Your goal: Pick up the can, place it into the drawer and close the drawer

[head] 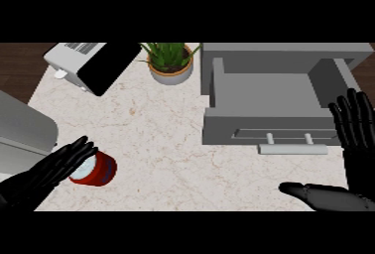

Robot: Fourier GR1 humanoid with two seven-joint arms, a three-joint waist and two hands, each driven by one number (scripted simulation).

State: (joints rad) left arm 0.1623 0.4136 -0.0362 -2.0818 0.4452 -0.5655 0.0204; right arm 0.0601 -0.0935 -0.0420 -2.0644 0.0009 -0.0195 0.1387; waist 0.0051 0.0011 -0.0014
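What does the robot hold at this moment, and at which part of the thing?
Nothing is held. The left hand lies with straight fingers against the top of the red can, not curled round it. The right hand is open beside the drawer.

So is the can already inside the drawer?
No, the red can lies on the counter by the left hand, away from the open drawer.

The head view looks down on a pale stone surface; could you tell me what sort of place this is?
Most likely a kitchen counter: a marble-look countertop carrying a toaster, a potted plant and a red can, plus a grey drawer standing open.
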